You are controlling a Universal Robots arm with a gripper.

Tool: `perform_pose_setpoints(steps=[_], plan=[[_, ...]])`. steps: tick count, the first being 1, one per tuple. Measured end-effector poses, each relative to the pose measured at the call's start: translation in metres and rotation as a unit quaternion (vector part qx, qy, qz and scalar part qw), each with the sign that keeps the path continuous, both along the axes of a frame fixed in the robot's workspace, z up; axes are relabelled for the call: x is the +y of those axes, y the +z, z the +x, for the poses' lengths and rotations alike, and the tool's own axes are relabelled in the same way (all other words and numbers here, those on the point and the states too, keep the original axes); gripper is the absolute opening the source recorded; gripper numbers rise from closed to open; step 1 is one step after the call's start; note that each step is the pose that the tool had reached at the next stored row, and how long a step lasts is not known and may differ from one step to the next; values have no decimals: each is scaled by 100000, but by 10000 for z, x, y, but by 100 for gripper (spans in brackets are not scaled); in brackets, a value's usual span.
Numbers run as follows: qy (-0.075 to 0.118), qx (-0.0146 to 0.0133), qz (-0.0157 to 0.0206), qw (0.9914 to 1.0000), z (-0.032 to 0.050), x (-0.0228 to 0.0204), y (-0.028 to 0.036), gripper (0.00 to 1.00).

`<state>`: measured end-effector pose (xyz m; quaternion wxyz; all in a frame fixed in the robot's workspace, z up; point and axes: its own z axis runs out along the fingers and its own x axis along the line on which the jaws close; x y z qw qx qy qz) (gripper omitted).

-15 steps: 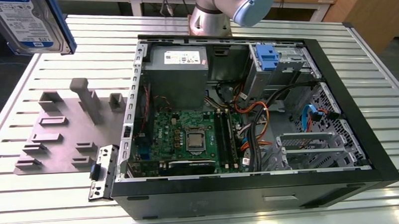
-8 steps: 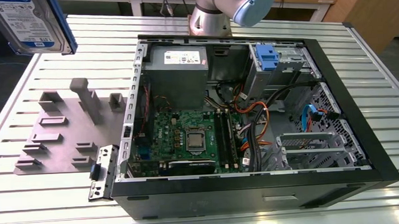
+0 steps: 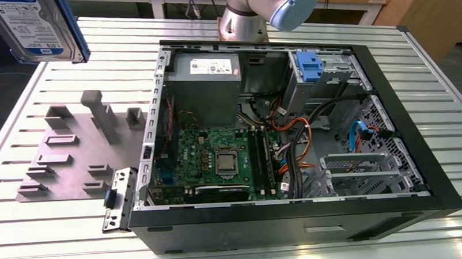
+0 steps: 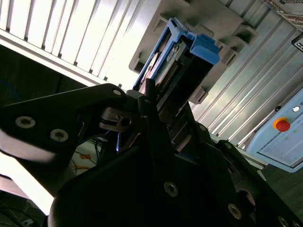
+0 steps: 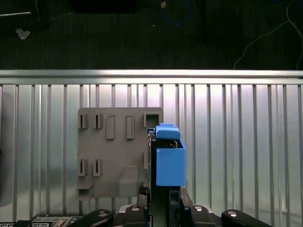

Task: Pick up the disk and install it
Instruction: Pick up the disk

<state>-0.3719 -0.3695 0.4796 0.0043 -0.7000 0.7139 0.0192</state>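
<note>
First wrist view: the gripper (image 5: pixel 160 198) clamps the disk (image 5: pixel 170 163), long axis running straight out from the jaws (grey fixture (image 5: pixel 113 156) beyond it).

The disk (image 3: pixel 39 27) is held aloft at the exterior view's upper left; its white-and-blue label is shown. Blue rails (image 3: pixel 77 31) are fitted along its edges.

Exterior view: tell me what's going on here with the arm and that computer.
The arm's gripper is shut on the disk and holds it in the air, over the edge of the grey plate at the exterior view's left. The open case lies on the slatted table beside the plate. The disk is picked up but not yet in the case.
</note>
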Motion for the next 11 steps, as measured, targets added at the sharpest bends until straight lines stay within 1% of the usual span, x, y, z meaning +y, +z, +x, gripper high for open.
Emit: perform_pose_setpoints(steps=[5,11], plan=[[-4,4,-2,100000,36,0,0,35],[-2,1,14,100000,107,0,0,35]])
